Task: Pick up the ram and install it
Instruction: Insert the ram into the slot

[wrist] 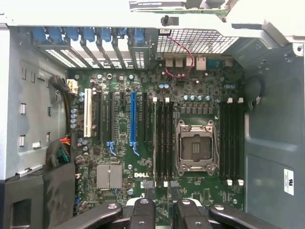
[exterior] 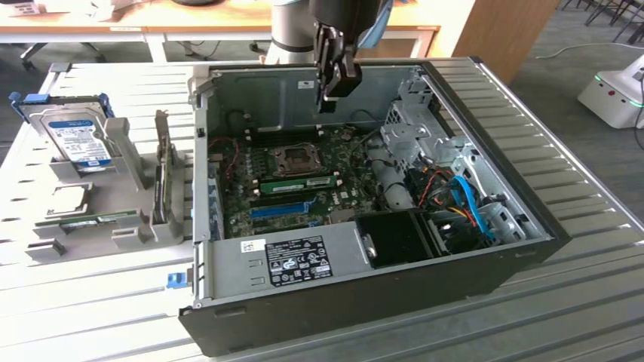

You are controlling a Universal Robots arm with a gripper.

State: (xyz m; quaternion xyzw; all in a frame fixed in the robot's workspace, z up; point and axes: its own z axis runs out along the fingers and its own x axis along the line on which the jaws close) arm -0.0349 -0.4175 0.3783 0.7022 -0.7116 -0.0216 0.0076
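Observation:
One ram (exterior: 302,183), a thin green stick, stands on edge in the motherboard between the CPU socket (exterior: 299,157) and the blue slot (exterior: 279,209). A second ram (exterior: 101,220) lies in the grey holder outside the case, at the exterior view's left. My gripper (exterior: 330,102) hangs above the back of the open case, well over the board, open with nothing between its fingers. In the wrist view its dark fingertips (wrist: 143,208) frame a gap (wrist: 163,206) looking straight down on the black memory slots (wrist: 164,140) beside the CPU socket (wrist: 196,147).
The open computer case (exterior: 523,249) lies on a slatted metal table (exterior: 90,302). A hard drive (exterior: 81,139) and an upright card (exterior: 161,170) stand in the grey holder. Blue and orange cables (exterior: 465,204) crowd the case's right side, with more black memory slots (wrist: 231,140) past the socket.

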